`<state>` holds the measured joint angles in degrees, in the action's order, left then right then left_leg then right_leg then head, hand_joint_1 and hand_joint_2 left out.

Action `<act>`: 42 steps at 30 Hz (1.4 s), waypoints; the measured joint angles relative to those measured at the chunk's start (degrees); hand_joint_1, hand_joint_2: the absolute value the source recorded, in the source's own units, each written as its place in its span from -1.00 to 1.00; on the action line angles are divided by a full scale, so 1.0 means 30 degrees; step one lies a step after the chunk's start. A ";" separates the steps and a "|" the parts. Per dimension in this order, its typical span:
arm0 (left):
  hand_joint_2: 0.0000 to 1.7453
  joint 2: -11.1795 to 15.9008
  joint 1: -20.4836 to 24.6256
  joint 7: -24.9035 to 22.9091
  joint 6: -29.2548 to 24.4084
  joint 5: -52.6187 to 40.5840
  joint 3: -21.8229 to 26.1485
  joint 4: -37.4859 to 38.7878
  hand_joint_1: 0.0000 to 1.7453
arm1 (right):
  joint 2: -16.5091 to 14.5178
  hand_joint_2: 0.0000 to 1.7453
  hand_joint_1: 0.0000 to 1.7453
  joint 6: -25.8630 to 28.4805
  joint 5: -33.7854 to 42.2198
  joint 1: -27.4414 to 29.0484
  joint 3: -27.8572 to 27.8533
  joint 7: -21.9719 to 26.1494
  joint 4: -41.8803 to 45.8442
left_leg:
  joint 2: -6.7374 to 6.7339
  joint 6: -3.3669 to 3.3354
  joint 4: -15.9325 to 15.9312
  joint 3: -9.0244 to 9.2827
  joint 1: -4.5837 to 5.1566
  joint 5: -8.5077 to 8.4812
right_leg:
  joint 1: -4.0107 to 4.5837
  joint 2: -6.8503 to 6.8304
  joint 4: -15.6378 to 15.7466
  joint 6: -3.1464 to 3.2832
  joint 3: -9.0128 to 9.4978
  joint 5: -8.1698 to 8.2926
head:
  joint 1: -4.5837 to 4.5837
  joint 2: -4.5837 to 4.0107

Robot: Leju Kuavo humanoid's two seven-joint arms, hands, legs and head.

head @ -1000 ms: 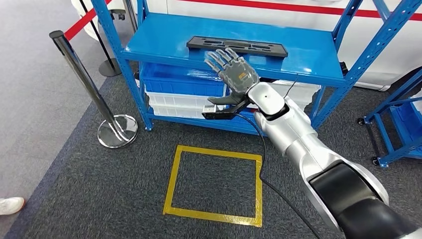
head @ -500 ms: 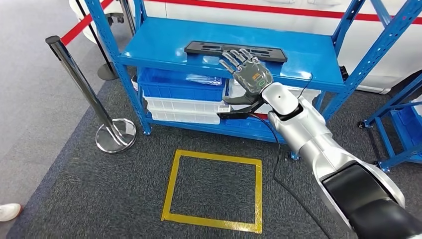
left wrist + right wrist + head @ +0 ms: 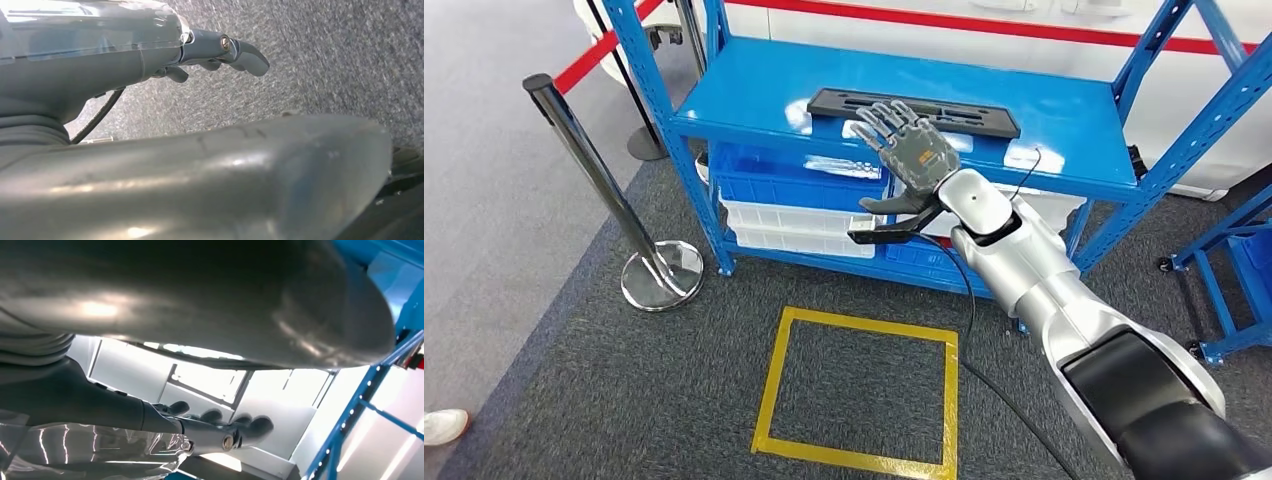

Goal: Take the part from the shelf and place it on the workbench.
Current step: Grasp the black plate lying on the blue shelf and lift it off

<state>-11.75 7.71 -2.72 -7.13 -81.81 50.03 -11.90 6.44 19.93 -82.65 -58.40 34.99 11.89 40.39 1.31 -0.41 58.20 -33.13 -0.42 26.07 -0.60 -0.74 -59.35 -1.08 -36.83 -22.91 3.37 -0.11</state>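
Right hand [image 3: 911,152] open wide, fingers spread, holding nothing, raised just in front of part [image 3: 913,111]. Part, flat and black, lies on top of blue shelf [image 3: 754,85]. Left hand [image 3: 220,50] over carpet; grip unclear.

The left hand [image 3: 150,55] hangs over grey carpet [image 3: 325,55], fingers [image 3: 245,50] holding nothing.

Dark grey carpet [image 3: 624,400] covers the floor, with a square outlined in yellow tape [image 3: 856,390] on it. To one side the carpet gives way to lighter grey flooring [image 3: 494,180]. A chrome stanchion post [image 3: 599,190] stands on a round base near a blue steel shelving unit [image 3: 754,90]. Behind stands a white car with a red stripe [image 3: 984,20].
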 joint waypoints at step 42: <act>-1.00 0.0098 -0.0328 -0.0005 -0.0044 -0.0169 0.0007 0.0106 -1.00 | 0.0769 -1.00 -1.00 0.0568 0.0951 0.0299 0.0654 0.0663 -0.0313 | -0.0270 0.0431 0.3545 -0.2381 0.0020 0.0740 | 0.0225 0.0090 0.0567 0.0864 0.1274 -0.0845 | -0.0015 0.0000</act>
<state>-11.45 6.73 -2.73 -7.26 -82.32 50.05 -11.58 8.74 21.64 -79.80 -57.50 36.95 13.88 39.45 0.50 0.88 68.83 -40.28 -0.36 28.29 0.08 -0.47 -57.65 1.51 -33.01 -25.44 3.32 -0.11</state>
